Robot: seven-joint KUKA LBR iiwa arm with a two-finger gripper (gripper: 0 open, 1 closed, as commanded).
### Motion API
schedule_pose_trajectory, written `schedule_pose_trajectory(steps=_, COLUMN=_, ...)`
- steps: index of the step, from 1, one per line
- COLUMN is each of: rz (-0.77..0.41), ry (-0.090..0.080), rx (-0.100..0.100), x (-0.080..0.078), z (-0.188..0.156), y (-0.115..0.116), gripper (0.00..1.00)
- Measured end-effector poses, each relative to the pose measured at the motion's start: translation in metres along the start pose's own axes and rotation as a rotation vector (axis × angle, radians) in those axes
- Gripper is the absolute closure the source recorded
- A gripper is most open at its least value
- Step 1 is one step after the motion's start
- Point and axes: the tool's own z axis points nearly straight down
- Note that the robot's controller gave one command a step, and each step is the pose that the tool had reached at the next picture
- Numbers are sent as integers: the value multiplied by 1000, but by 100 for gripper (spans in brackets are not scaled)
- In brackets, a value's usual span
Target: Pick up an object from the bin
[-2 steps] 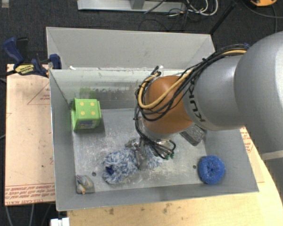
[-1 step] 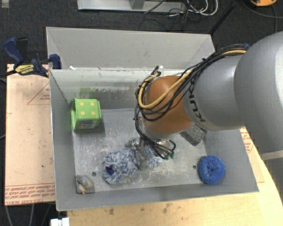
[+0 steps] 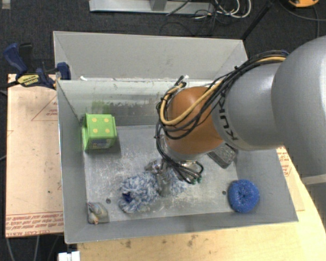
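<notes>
Gripper (image 3: pixel 165 181) sits low at the crumpled blue-and-white cloth (image 3: pixel 137 192) mid-bin, and I can't tell its grip.

view: single camera | position: above the bin (image 3: pixel 152 53), offset toward its near edge | facing: down, tilted to far wall | range: whole bin framed | arm (image 3: pixel 282 102) enters right

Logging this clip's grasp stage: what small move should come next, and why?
Probably a slight shift toward the view's left: the gripper sits low at the right edge of the crumpled blue-and-white cloth, whose bulk lies that way.
</notes>
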Motion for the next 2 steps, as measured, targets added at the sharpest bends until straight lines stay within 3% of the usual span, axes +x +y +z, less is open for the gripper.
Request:
schedule_pose_trajectory(steps=1, rz=1, ry=1, rx=0, x=1, z=-18, y=0, gripper=100)
schedule_pose_trajectory(steps=2, rz=1, ry=-10, rx=2, x=-2, z=-30, y=0, gripper=100)
